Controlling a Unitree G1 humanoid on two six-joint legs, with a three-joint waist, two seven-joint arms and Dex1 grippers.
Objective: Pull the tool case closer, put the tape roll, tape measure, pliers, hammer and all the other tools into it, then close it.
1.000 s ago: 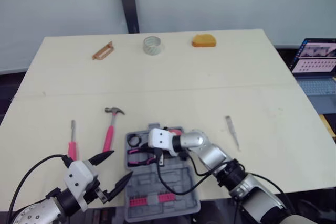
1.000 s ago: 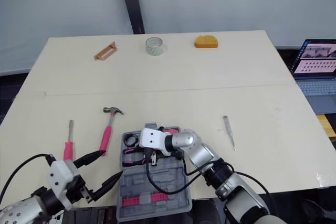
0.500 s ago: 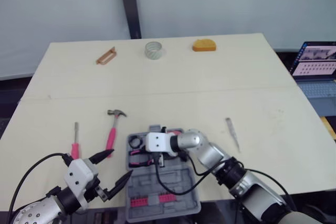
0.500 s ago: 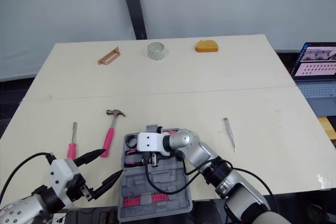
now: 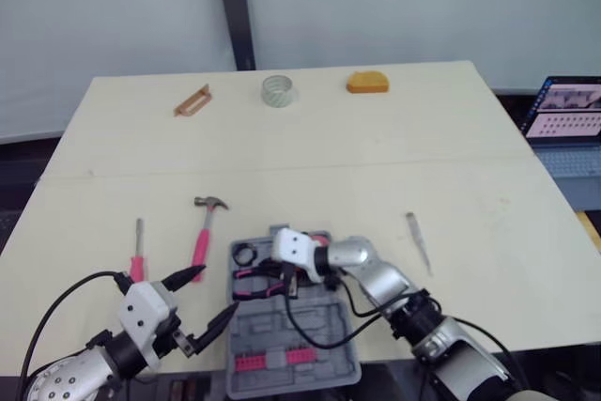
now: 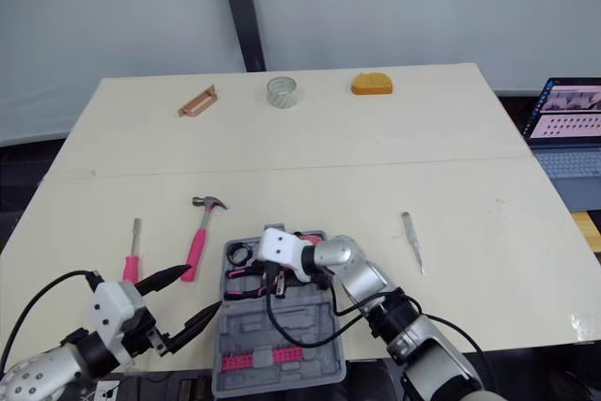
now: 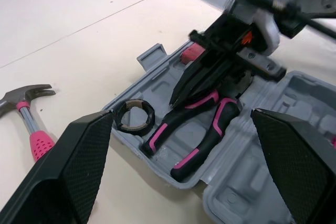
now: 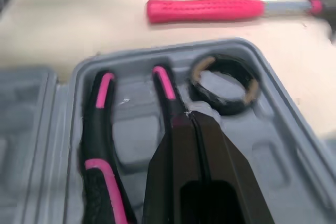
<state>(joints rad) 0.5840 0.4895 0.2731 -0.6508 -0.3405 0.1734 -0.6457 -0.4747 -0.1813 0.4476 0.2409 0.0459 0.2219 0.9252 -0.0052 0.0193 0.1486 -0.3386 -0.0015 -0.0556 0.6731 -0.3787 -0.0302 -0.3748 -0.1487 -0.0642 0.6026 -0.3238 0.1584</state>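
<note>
left pincer [image 5: 215, 292] spread wide, raised; right pincer [image 8: 188, 123] pressed together, forearm angled inward

1. The right claw [image 8: 188, 119], fingers pressed together, hangs over the grey tool case [image 8: 294, 135].
2. Pink-and-black pliers [image 8: 98, 129] lie inside, beside a black tape roll [image 8: 231, 103].
3. A hammer [image 8: 205, 9] lies on the surface [image 8: 63, 30] beyond.

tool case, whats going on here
The case lies open at the near edge of the table. The right hand, fingers shut, is down over the pliers, which lie in the case beside a black ring. The left hand hovers open at the case's left. The hammer, screwdriver and tape roll are out on the table.
</note>
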